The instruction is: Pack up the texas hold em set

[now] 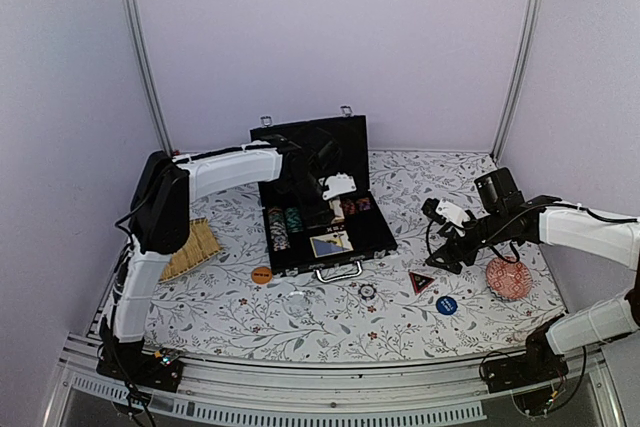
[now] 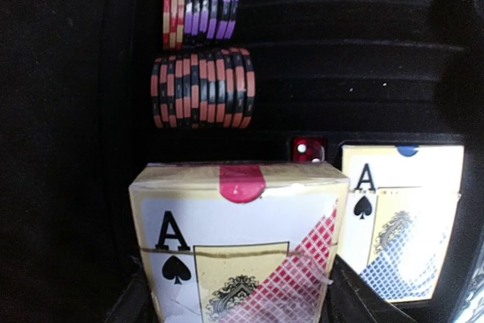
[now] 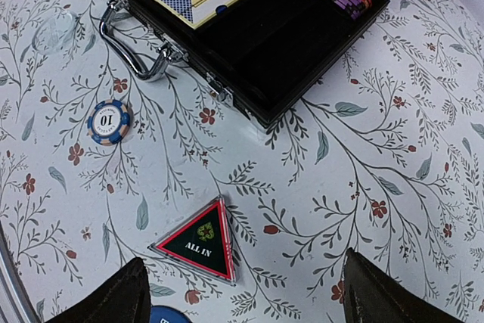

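The black case (image 1: 375,232) lies open in the middle, lid up. My left gripper (image 1: 333,203) is inside it, shut on a red-backed card deck (image 2: 238,240), held upright over the tray's front part. A blue-backed deck (image 2: 401,217) lies in its slot at the front, with a red die (image 2: 308,149) behind. Orange-black chips (image 2: 203,88) and purple chips (image 2: 200,9) stand in rows. My right gripper (image 3: 242,300) is open, hovering over the triangular "ALL IN" marker (image 3: 198,241) on the table. A blue-orange "10" chip (image 3: 109,121) and a blue disc (image 3: 170,315) lie nearby.
A woven straw tray (image 1: 190,249) lies left of the case and a red patterned bowl (image 1: 507,277) at the right. An orange disc (image 1: 261,274) and a clear disc (image 1: 297,299) lie in front of the case by its silver handle (image 3: 136,51).
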Robot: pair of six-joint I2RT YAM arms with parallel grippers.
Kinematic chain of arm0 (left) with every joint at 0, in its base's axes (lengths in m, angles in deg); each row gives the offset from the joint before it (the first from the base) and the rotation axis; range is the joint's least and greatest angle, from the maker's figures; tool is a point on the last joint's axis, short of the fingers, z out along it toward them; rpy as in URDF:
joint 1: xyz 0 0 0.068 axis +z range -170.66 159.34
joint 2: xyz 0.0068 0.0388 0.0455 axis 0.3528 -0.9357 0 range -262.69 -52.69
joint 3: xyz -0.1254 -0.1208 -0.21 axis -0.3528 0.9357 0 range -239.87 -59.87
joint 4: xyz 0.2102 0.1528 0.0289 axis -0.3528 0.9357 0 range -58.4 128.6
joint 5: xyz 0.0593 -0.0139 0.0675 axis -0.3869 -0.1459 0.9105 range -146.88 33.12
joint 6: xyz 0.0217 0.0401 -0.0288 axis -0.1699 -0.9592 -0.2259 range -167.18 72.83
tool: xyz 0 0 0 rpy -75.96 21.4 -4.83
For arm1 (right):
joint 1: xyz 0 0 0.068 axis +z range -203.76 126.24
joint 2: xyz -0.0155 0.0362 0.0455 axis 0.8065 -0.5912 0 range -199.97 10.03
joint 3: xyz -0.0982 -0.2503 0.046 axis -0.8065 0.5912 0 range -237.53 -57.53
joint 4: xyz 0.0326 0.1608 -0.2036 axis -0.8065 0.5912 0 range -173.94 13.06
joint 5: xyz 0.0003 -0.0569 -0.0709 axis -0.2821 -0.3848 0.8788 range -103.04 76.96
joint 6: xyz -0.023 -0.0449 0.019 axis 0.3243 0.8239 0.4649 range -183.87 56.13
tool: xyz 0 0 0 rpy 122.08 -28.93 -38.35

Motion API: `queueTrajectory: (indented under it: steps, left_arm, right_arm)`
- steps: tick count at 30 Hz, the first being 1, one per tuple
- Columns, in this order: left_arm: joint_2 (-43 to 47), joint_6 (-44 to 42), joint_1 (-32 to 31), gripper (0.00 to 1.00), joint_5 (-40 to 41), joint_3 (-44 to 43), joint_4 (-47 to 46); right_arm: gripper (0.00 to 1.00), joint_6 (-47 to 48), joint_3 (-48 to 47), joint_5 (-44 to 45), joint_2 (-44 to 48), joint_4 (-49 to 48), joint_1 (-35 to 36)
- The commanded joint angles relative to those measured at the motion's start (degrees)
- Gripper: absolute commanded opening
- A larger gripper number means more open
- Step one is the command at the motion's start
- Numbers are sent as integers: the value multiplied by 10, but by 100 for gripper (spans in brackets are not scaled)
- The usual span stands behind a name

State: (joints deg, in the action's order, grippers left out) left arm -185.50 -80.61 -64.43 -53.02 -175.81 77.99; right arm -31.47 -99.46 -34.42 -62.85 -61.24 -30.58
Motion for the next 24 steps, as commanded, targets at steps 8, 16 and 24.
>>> queueTrajectory:
  steps: [8, 16, 24]
  left_arm:
    - [-34, 0, 30, 68, -31, -32, -4]
    - [-53, -8, 34, 72, -37, -42, -9]
    - [-54, -8, 34, 79, -19, -34, -22]
  right_arm:
    - [88, 5, -14, -8, -9, 5, -3]
    - [88, 5, -14, -8, -12, 6, -3]
    - [88, 6, -15, -11, -13, 8, -3]
